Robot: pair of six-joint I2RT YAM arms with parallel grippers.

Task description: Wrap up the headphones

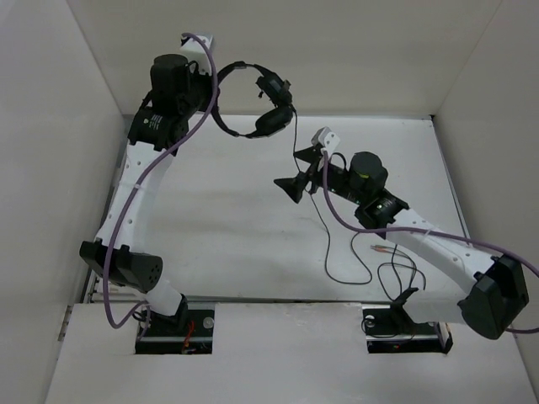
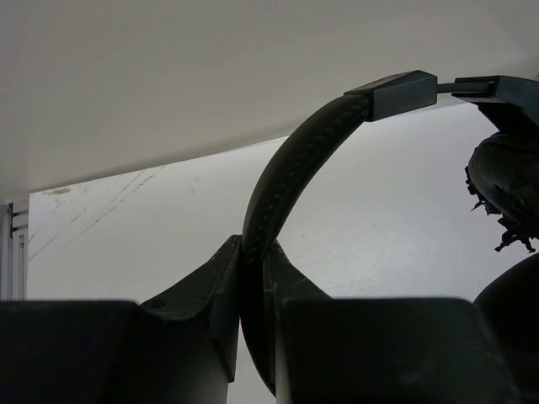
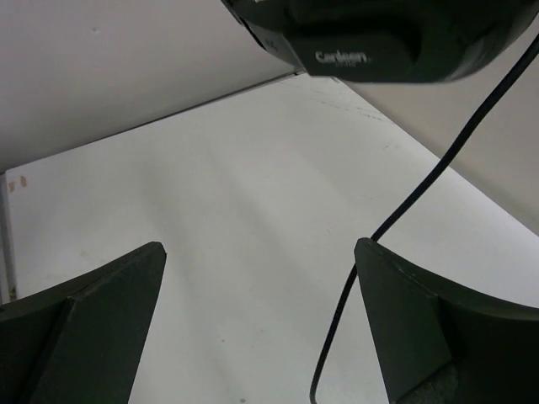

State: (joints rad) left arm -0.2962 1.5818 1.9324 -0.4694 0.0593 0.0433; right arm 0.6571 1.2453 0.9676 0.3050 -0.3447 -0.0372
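Left tool [image 2: 253, 286]: jaws shut tight on the thin headband of the headphones [image 1: 268, 105], held raised over the far left of the table [image 1: 210, 236] near the back wall, earcups hanging beside the tool. Right tool [image 3: 259, 252]: jaws spread wide, gripping nothing, just below the earcups. Cable [image 3: 418, 181]: thin, dark, drops past one finger of the right tool, contact not discernible, loops on the table. Reddish plug [image 1: 376, 249]: on the table near the right arm's base.

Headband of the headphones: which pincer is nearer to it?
Left. The left pincer is shut on the headband; the right pincer stands open, apart, near the earcup and cable.
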